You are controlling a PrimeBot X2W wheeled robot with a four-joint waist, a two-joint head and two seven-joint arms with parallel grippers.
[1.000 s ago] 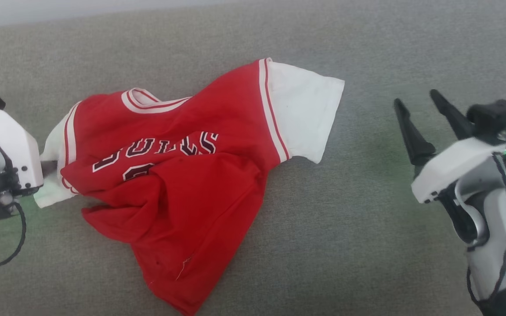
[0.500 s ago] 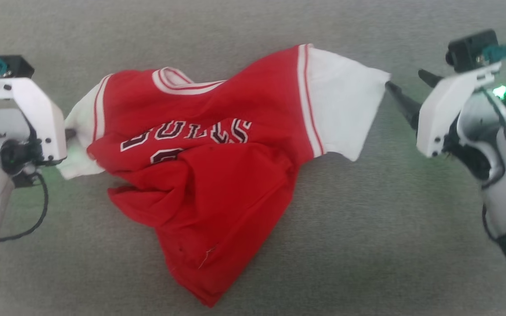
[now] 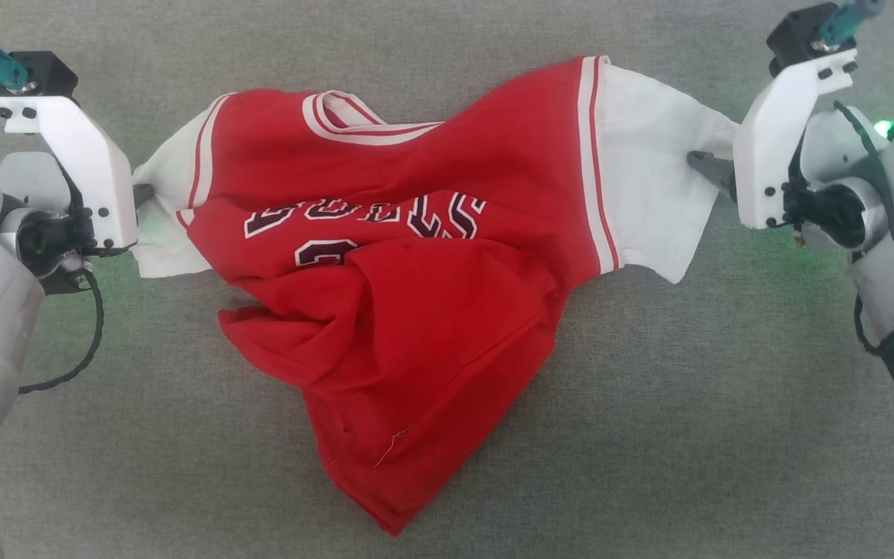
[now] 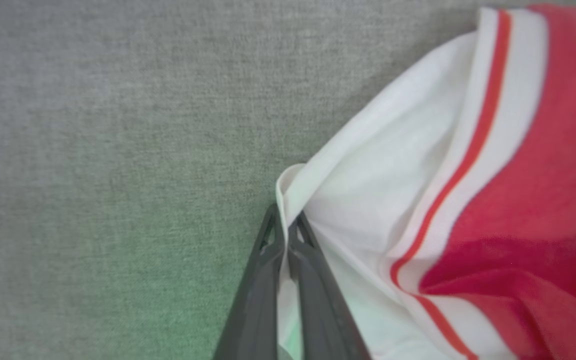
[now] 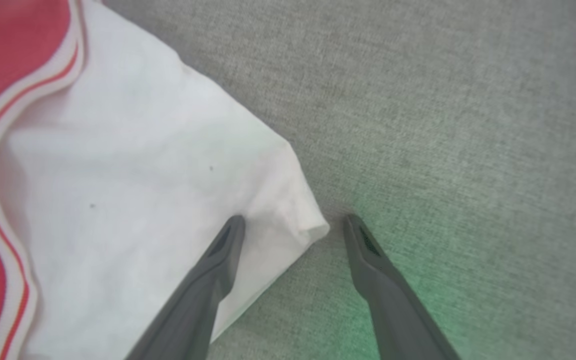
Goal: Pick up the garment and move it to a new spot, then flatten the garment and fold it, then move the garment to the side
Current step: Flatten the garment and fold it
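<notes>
Grip is being made on one side only so far. The garment is lying crumpled in the middle of the grey woven surface, lettering facing up, collar toward 12 o'clock and its bunched red body trailing toward 6 o'clock. That is leaving the two white sleeves as the only free corners far enough apart to pull it taut.

The left gripper, coming in from 9 o'clock, is clamping tight on the folded hem of the left sleeve, with a thin layer of white cloth pinched between its fingers. The right gripper, at 3 o'clock, is standing wide and straddling the outer corner of the right sleeve. One of its fingers is resting on the white cloth and the other is sitting on bare surface just beside the corner (whether that corner is lifting at all is hard to tell from the blurred wrist view).

By my reading, the pick-up is only half prepared and the right side is waiting on a closing pinch. With one finger on top of the fabric rather than under it, that pinch is probably going to have to gather a ridge of cloth, or it is risking a slip.
</notes>
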